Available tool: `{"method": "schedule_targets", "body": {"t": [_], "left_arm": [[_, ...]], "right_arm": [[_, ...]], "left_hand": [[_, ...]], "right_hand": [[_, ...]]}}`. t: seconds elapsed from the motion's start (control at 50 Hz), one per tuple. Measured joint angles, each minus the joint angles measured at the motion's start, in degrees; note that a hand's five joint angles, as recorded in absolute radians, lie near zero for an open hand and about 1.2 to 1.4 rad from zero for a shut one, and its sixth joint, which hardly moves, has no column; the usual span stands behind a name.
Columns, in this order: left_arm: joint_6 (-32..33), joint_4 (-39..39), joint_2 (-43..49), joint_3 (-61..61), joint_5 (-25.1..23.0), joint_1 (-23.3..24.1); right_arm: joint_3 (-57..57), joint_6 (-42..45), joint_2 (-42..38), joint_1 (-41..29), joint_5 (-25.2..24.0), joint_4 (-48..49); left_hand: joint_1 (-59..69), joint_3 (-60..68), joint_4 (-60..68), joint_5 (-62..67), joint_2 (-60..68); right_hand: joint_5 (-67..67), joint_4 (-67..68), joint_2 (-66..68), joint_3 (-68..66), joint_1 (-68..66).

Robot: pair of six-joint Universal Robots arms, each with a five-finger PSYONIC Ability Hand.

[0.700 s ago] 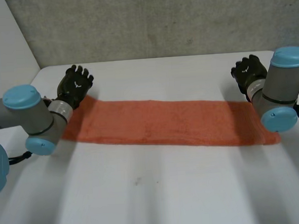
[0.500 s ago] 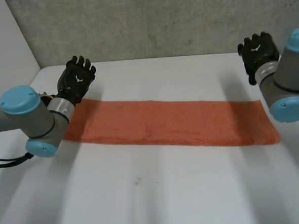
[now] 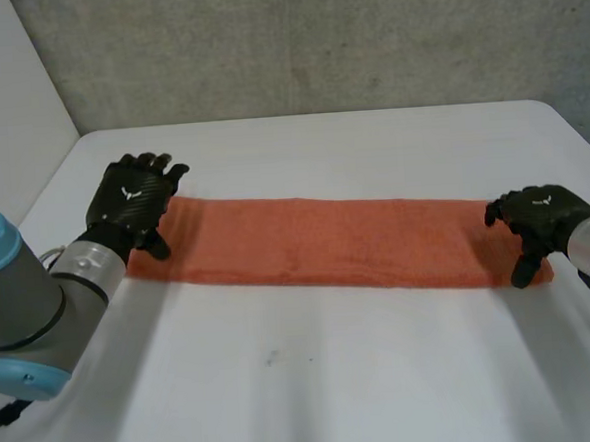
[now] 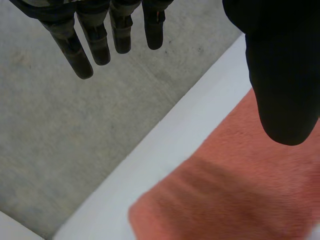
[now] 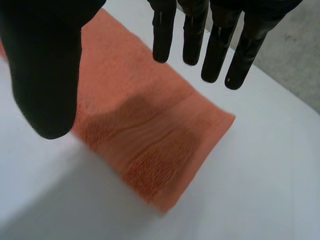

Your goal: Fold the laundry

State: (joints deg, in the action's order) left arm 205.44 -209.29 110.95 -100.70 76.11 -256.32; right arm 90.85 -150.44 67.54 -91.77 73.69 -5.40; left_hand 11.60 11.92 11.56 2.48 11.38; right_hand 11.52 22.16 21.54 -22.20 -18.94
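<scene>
An orange towel (image 3: 326,241) lies flat across the white table (image 3: 315,380) as a long folded strip. My left hand (image 3: 131,201) hovers over the strip's left end, open, fingers (image 4: 80,42) straight and thumb (image 4: 282,75) apart above the towel's end (image 4: 235,195). Over the right end my right hand (image 3: 535,221) is open as well, its fingers (image 5: 215,45) and thumb (image 5: 45,75) spread above the towel's short end (image 5: 150,140). Neither hand holds cloth.
A grey wall (image 3: 304,40) runs along the table's far edge. The table's left edge (image 3: 43,191) is close to my left hand. Bare white tabletop stretches in front of the towel.
Both hands have come back from beyond the far side of the towel to its two ends, the right one lowered and the left one raised. The towel itself has not moved.
</scene>
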Motion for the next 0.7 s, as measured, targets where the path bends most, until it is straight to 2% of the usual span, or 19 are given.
{"method": "schedule_targets", "body": {"t": [0.12, 0.2, 0.46, 0.56, 0.7], "left_arm": [[-2.2, 0.1, -0.1, -1.3, 0.6, -0.4], [-2.1, 0.0, 0.0, -1.5, 0.6, -0.6], [-1.7, -0.1, 0.1, -2.0, 0.4, -0.4], [-1.7, -0.1, 0.1, -2.2, 0.4, -0.3], [-1.7, -0.3, 0.1, -2.4, 0.3, -0.4]], "right_arm": [[4.1, 0.0, -0.8, 2.2, -1.3, 7.2], [4.8, 0.3, -2.1, 3.0, -1.3, 9.8], [3.3, 0.7, -5.9, 3.9, -1.0, 10.7], [2.8, 0.7, -6.7, 4.5, -1.0, 10.8], [1.4, 0.7, -8.0, 5.6, -0.7, 10.6]], "left_hand": [[0.0, 0.0, 0.0, 0.0, 0.0], [0.0, 0.0, 0.0, 0.0, 0.0], [0.0, 0.0, 0.0, 0.0, 0.0], [0.0, 0.0, 0.0, 0.0, 0.0], [0.0, 0.0, 0.0, 0.0, 0.0]], "right_hand": [[8.9, 9.4, 10.2, -9.4, -8.1], [10.4, 11.0, 11.7, -10.9, -9.4], [19.3, 20.2, 21.0, -20.1, -17.3], [39.3, 40.4, 40.9, -40.1, -33.8], [43.6, 45.9, 45.5, -45.3, -35.8]]}}
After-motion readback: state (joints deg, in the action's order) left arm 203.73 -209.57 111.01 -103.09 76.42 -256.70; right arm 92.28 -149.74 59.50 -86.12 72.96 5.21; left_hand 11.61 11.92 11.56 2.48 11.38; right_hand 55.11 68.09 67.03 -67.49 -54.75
